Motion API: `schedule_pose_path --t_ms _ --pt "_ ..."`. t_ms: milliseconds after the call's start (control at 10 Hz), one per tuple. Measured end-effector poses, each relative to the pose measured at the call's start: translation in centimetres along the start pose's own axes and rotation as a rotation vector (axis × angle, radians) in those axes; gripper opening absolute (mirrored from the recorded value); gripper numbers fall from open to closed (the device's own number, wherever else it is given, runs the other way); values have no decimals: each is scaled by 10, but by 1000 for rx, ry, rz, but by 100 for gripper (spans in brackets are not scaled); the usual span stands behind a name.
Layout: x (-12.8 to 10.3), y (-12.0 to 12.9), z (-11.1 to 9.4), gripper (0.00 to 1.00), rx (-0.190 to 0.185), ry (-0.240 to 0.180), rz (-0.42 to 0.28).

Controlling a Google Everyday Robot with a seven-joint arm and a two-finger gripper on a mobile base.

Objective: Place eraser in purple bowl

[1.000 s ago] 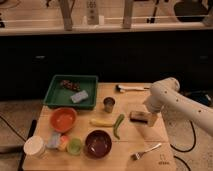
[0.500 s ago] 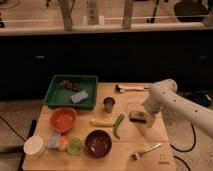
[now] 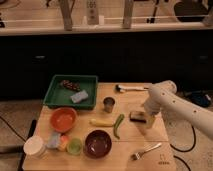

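Dark eraser [image 3: 137,116] on table [image 3: 127,150] | gripper [image 3: 148,121] just beside it, fingers spread

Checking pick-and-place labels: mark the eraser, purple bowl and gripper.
eraser [image 3: 137,116]: camera view, on its dark top face.
purple bowl [image 3: 98,144]: camera view, on the bare inside of the bowl.
gripper [image 3: 149,121]: camera view, on the fingertip end, low at the eraser's right end.

Dark eraser [image 3: 137,115] lies flat beside the claw [image 3: 149,121], right of purple bowl [image 3: 89,141].
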Motion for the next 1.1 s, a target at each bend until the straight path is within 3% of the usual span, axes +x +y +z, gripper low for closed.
schedule_pose_path --t_ms 1100 --pt "2 -4 15 80 -32 -12 -14"
